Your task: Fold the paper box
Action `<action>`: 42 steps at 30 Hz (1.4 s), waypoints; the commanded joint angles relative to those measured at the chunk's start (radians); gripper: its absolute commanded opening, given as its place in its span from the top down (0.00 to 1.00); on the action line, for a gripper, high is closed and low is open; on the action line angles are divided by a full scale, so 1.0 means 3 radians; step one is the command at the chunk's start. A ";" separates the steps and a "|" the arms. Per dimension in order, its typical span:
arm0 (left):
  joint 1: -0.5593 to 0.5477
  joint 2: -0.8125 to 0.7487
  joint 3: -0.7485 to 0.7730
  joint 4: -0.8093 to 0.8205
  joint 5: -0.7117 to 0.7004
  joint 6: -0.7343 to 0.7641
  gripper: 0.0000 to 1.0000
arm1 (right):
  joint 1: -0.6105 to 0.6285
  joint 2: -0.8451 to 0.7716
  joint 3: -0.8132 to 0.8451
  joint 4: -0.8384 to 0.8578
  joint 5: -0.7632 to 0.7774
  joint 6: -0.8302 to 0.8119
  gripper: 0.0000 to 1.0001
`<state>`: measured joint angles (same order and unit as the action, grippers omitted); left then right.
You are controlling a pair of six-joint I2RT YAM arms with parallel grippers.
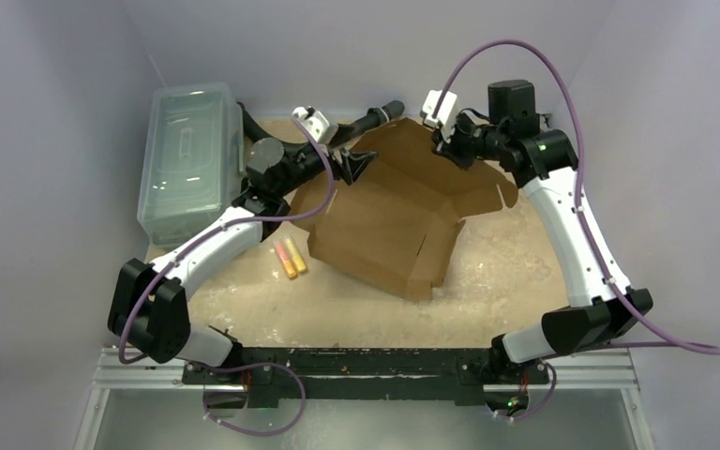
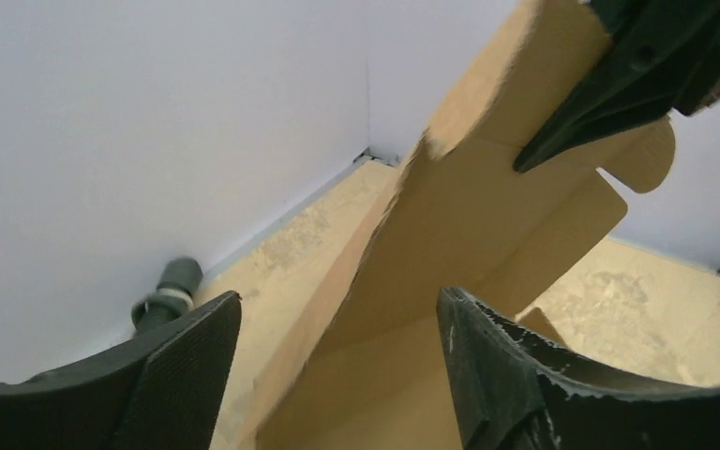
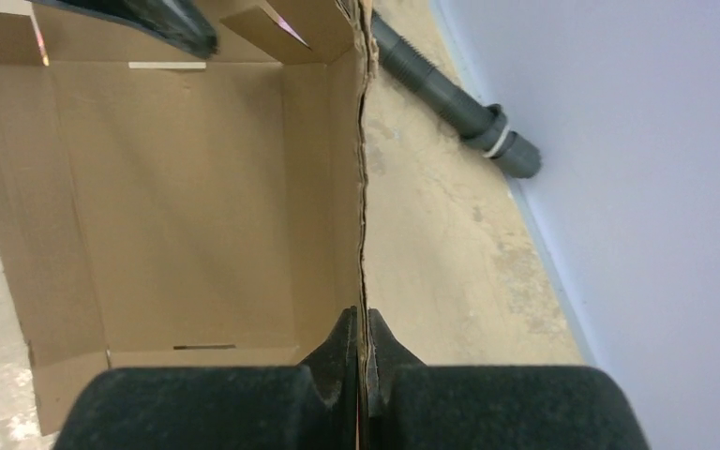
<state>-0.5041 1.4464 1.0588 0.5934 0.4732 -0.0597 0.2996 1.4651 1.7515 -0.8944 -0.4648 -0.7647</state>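
Note:
The paper box [image 1: 384, 225] is a brown cardboard mailer, partly set up and held tilted above the middle of the table, with its flaps spread to the right. My right gripper [image 1: 447, 141] is shut on the top edge of the box's far wall, seen edge-on between the pinched jaws in the right wrist view [image 3: 363, 328]. My left gripper [image 1: 356, 165] is open at the box's far left corner. In the left wrist view [image 2: 337, 319] its fingers [image 2: 183, 366] stand wide apart, with a raised cardboard panel [image 2: 469, 216] between them, untouched.
A clear plastic lidded bin [image 1: 190, 159] stands at the back left. Two orange and yellow markers [image 1: 290, 258] lie left of the box. A dark grey tube [image 1: 375, 117] lies along the back wall, also in the right wrist view [image 3: 450, 89]. White walls enclose the table.

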 commanded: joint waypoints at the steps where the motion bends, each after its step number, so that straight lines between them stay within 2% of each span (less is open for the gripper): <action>1: 0.0130 -0.0370 0.0197 -0.0532 -0.0624 -0.0536 0.14 | -0.0076 -0.0213 0.0194 0.0262 0.0357 -0.0090 1.00; 3: 0.0264 -0.0493 0.0296 -0.1019 -0.0782 -0.0814 0.07 | -0.0086 -0.0232 0.0288 0.0256 0.0544 -0.0173 1.00; 5: 0.0466 -0.0616 0.0329 -0.1449 -0.0709 -0.1121 0.06 | -0.0085 -0.0243 0.0383 0.0299 0.0753 -0.0223 1.00; 7: 0.0660 -0.0757 0.0213 -0.1684 -0.0554 -0.1383 0.06 | -0.0086 -0.0261 0.0460 0.0397 0.0998 -0.0262 1.00; 9: 0.0722 -0.0934 -0.0116 -0.1734 -0.0542 -0.1607 0.06 | -0.0084 -0.0294 0.0513 0.0535 0.1243 -0.0316 1.00; 13: 0.0724 -0.1172 -0.0827 -0.1405 -0.0537 -0.2156 0.09 | -0.0084 -0.0329 0.0613 0.0775 0.1558 -0.0488 1.00; 18: 0.0658 -0.0942 -0.1344 -0.0596 -0.0370 -0.2758 0.27 | -0.0029 -0.0399 0.0439 0.1043 0.1682 -0.0765 1.00; 23: 0.0418 -0.0404 -0.1276 -0.0353 -0.0454 -0.2787 0.30 | 0.0416 -0.0617 -0.0181 0.1084 0.1717 -0.0788 1.00; 26: 0.0341 -0.0070 -0.1175 -0.0405 -0.0473 -0.2754 0.32 | 0.0600 -0.0733 -0.0590 0.0976 0.1625 -0.0663 1.00; 33: 0.0341 0.0054 -0.1300 -0.0481 -0.0587 -0.2631 0.33 | 0.0683 -0.0966 -0.1228 0.0846 0.1405 -0.0571 1.00; 38: 0.0357 -0.0150 -0.1321 -0.0632 -0.0641 -0.2319 0.31 | 0.0683 -0.0954 -0.1028 0.0728 0.1461 -0.0575 1.00; 40: 0.0382 -0.0299 -0.1312 -0.0726 -0.0671 -0.2134 0.30 | 0.0673 -0.0916 -0.0623 0.0655 0.1450 -0.0634 1.00; 42: 0.0425 -0.0491 -0.1286 -0.0863 -0.0764 -0.1940 0.28 | 0.0648 -0.0825 0.0012 0.0367 0.1384 -0.0672 1.00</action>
<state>-0.3988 1.4204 0.6624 0.3641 0.2909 -0.7784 0.5030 1.2224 1.4597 -0.7570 -0.0288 -0.9550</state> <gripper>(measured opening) 0.700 0.009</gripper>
